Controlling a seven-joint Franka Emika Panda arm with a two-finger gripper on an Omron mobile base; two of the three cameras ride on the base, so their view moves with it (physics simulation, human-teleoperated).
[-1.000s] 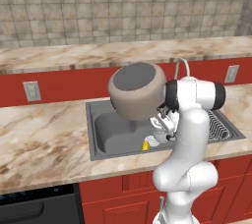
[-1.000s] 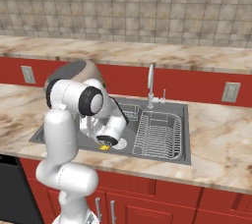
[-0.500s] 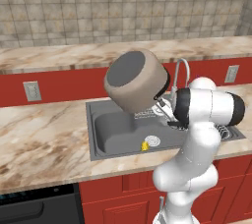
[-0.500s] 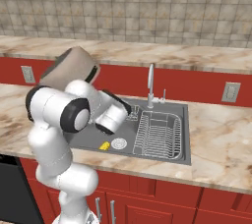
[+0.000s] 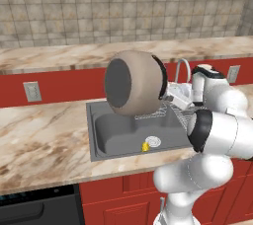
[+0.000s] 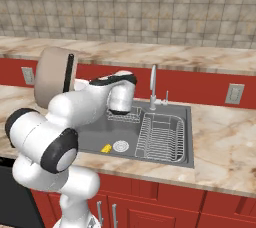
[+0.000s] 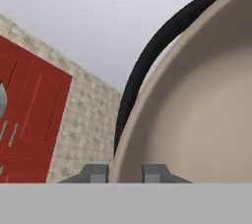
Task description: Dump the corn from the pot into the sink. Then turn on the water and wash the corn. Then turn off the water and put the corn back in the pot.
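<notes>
1. Pot (image 5: 133, 90): tipped on its side above the sink (image 5: 123, 132), rim clamped between the closed pincer (image 7: 125, 173) fingers.
2. Corn (image 5: 145, 146): in the basin, touching the drain (image 5: 152, 142) at 8 o'clock.
3. Wire rack (image 6: 161, 137): at 3 o'clock of the drain.
4. Faucet (image 6: 153, 87): at 12 o'clock behind the sink.

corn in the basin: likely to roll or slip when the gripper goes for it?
Probably rolls: the corn is a small rounded cob lying loose on the sink floor beside the drain. Likely stiff and light. Its small size against the gripper, now clamping the pot rim, suggests little grasp margin.
</notes>
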